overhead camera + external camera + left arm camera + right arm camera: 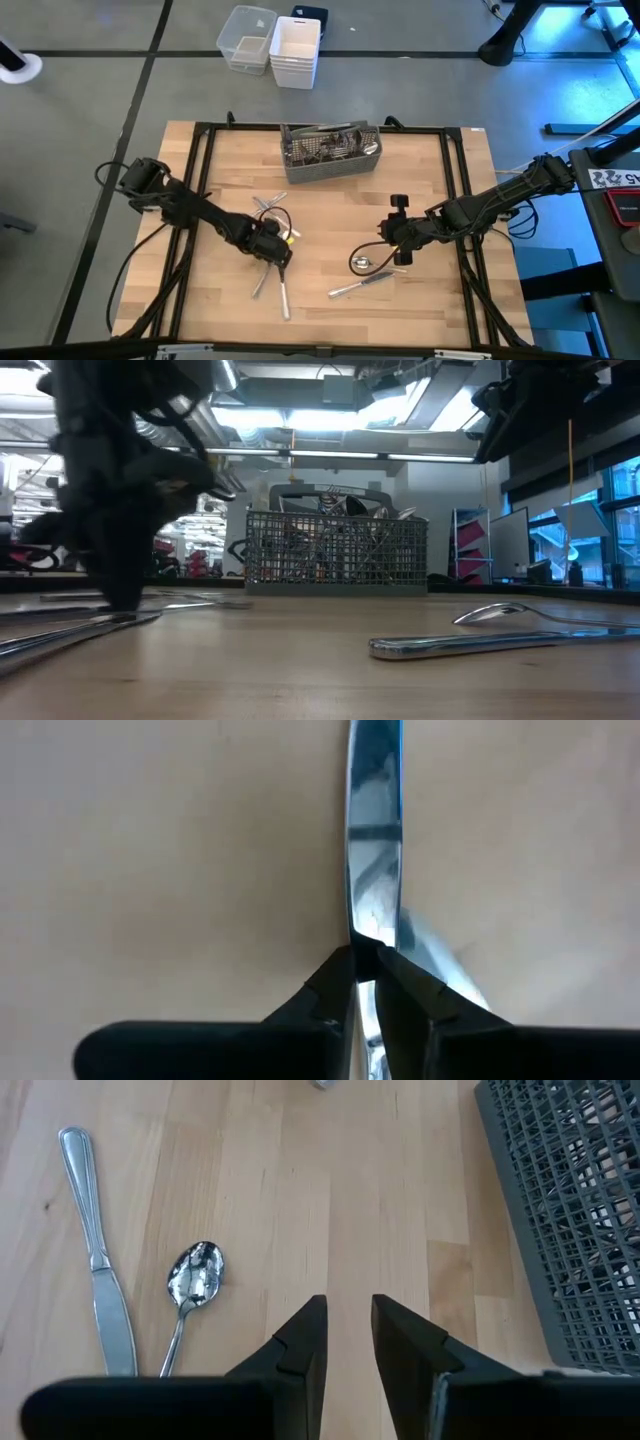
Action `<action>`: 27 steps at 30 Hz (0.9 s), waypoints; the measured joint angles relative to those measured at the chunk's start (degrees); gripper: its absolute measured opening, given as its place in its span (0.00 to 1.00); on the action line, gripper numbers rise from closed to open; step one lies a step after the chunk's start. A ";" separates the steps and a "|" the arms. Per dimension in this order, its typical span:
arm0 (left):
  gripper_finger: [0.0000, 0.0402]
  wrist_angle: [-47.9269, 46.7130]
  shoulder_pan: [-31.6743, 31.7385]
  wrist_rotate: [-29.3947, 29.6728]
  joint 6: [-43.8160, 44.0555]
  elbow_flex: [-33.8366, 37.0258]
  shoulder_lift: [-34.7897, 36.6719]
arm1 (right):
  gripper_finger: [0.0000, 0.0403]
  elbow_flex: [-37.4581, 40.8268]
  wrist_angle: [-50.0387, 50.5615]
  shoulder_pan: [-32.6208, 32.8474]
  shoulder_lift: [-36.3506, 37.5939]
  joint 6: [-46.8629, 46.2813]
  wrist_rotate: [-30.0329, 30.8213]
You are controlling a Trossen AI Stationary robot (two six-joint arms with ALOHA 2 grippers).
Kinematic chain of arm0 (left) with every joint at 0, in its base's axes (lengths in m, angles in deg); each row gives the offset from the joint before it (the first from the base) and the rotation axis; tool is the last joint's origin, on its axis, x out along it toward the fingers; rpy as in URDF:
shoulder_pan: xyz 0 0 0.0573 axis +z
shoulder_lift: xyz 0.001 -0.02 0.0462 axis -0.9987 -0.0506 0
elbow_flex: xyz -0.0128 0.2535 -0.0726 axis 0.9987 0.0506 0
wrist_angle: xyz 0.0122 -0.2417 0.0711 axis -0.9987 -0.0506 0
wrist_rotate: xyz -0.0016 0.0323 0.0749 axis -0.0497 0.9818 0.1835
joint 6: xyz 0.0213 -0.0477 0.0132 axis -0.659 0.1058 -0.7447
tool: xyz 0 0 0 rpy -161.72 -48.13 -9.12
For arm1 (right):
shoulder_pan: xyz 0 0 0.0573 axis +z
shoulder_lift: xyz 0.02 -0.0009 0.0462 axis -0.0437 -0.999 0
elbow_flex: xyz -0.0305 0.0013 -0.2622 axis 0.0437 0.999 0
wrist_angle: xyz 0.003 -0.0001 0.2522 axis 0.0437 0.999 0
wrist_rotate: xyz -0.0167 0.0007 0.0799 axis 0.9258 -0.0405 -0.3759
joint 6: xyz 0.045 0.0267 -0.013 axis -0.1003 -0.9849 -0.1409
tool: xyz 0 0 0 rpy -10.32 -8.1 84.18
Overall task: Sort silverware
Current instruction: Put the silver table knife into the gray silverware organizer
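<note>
Shiny steel shows between the tips of the left gripper, which is pinched almost shut on a table knife lying flat on the wooden table, beside a few loose pieces. This looks like the pick-up step, and the next move is to leave this knife on the table and go back to the other loose pieces, not yet to the mesh caddy at the far edge, where sorted pieces already stand. The right gripper hovers empty, fingers a little apart, near a spoon and another knife.

A pale wood-plank surface stands on a grey floor crossed by dark lines. Two white plastic bins sit beyond it — and bright ceiling lights and windows fill the room behind.
</note>
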 joint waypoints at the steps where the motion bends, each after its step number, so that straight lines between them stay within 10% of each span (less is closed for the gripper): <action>1: 0.07 0.11 0.95 0.67 -1.86 0.01 0.00 | 0.21 0.00 -0.08 0.02 0.00 -0.02 0.00; 27: 0.07 18.88 16.80 4.57 -51.07 -0.13 -0.35 | 0.21 -0.02 -22.64 -0.16 -13.26 25.81 0.16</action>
